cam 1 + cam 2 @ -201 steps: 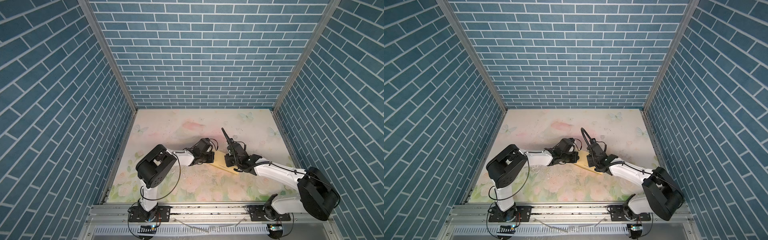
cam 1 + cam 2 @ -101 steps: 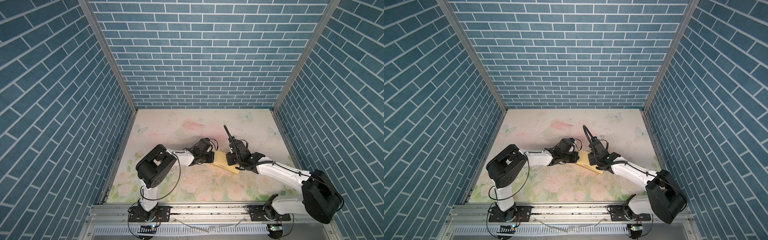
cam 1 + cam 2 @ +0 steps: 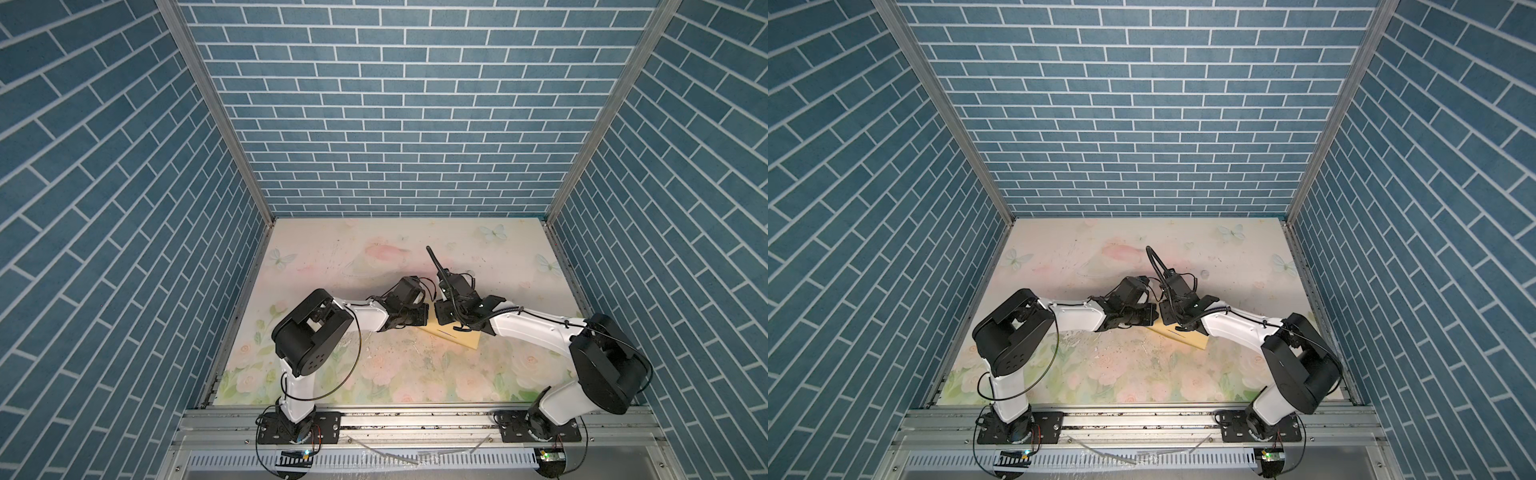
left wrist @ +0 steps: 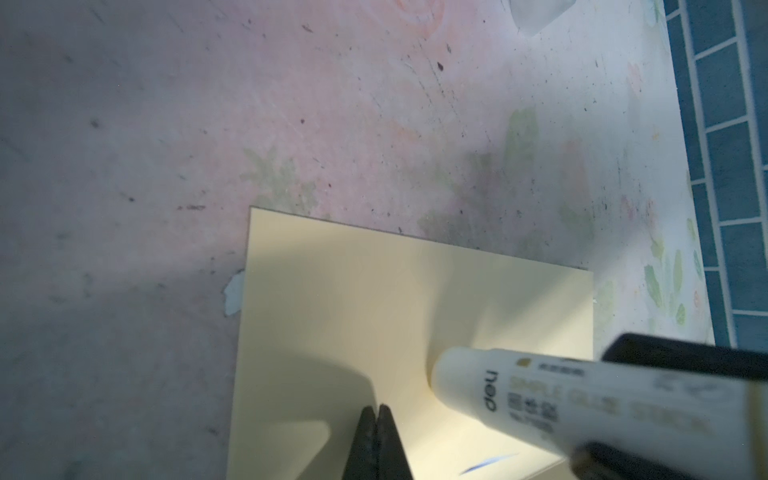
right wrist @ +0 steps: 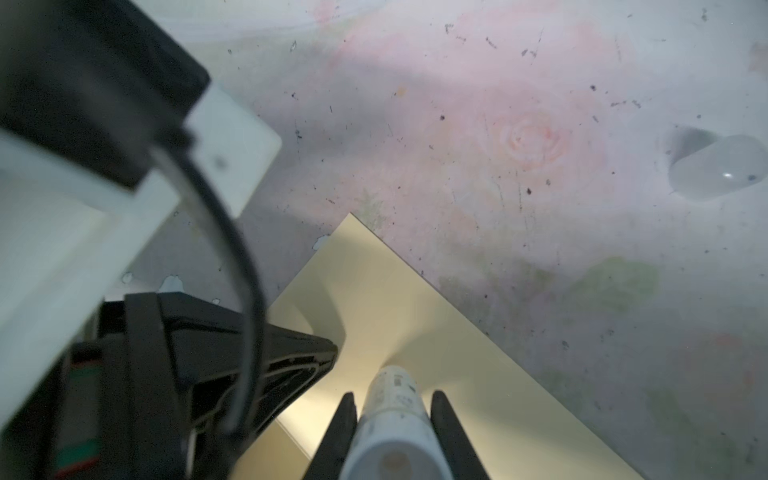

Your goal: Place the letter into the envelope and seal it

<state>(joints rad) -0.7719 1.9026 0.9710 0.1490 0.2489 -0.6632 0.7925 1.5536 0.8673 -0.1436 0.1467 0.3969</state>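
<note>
We see the envelope point(image 3: 457, 336) lying flat and askew near the middle of the floral bench point(image 3: 374, 257), between the two arms in both top views. It is a plain, pale yellow-tan paper rectangle with crisp straight edges and a square corner, its face smooth and shaded by the arms. A short dark blue stroke point(image 4: 490, 459) marks it near one edge. The left pincer point(image 4: 377, 410) has its fingers drawn together, and the tips sit on the envelope's face. The right pincer point(image 5: 392, 399) is clamped on a white glue stick point(image 4: 540, 395), a finger on each side of the tube. The tube's front end meets the envelope's surface just beside the left tips. A small translucent cap point(image 5: 719, 170) lies on the bench, well apart from the envelope.
</note>
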